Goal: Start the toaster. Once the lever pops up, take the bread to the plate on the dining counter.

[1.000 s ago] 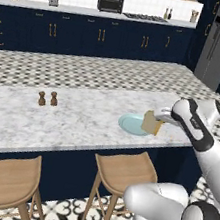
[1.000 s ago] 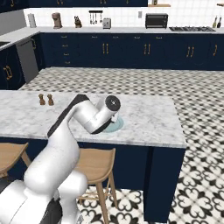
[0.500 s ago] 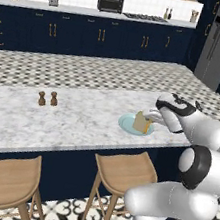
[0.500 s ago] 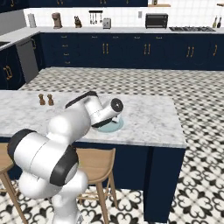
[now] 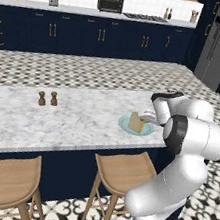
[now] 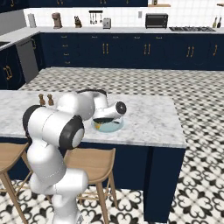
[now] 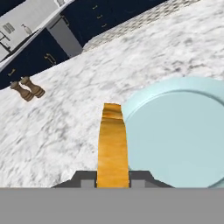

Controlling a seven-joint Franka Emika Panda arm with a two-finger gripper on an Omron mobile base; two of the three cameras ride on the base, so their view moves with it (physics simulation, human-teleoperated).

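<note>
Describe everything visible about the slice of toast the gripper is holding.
The flat golden-tan toast slice with a darker brown crust is pinched on edge between the shut dark two-finger gripper. In the left base view it stands roughly upright, its lower part at the round, shallow, light blue plate on the white-grey marbled dining counter. Whether it touches the plate cannot be told.

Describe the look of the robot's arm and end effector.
The arm is glossy white with rounded, bulbous links and dark grey or black bands at the joints. The end effector has two small dark grey, blocky finger tips. No cables or markings are visible.
</note>
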